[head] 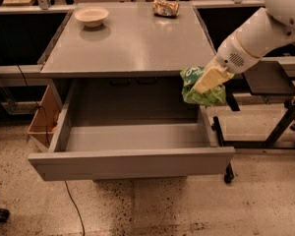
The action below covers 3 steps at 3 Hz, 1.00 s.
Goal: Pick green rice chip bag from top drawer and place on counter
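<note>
My gripper [205, 82] hangs at the right edge of the table, shut on the green rice chip bag [202, 91]. The bag is lifted clear of the top drawer [132, 159], level with the front right corner of the counter [128, 41]. The drawer is pulled wide open below, and its visible floor is bare. My white arm reaches in from the upper right.
A pale bowl [91, 16] stands at the counter's back left. A brownish-gold snack bag [166, 8] lies at the back right. A cardboard box [43, 118] sits left of the drawer. A small black side table [270, 77] stands on the right.
</note>
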Tool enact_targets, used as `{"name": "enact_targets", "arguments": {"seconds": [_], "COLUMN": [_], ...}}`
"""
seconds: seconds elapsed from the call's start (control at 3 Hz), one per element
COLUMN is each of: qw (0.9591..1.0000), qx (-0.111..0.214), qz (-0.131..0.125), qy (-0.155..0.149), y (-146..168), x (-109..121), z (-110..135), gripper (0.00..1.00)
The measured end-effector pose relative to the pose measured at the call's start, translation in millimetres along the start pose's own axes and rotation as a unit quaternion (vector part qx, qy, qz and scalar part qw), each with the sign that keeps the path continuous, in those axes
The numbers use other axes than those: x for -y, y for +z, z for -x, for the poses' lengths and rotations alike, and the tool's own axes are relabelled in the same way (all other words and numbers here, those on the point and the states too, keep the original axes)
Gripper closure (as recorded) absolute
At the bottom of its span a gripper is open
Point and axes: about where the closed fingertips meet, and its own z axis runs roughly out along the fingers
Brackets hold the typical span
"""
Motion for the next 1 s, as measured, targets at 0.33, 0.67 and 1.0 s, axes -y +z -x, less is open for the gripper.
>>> {"name": "enact_targets", "arguments": {"seconds": [0.33, 0.67, 1.0], "qw": [0.9997, 0.9988, 0.9977], "qx": [0.006, 0.016, 0.018], "qz": [-0.023, -0.046, -0.063], "qy": [-0.004, -0.008, -0.014], "y": [-3.7, -2.3, -11.3], "x": [24.4, 47.0, 63.5], "z": [11.3, 23.5, 33.8], "gripper": [1.00, 1.00, 1.00]}}
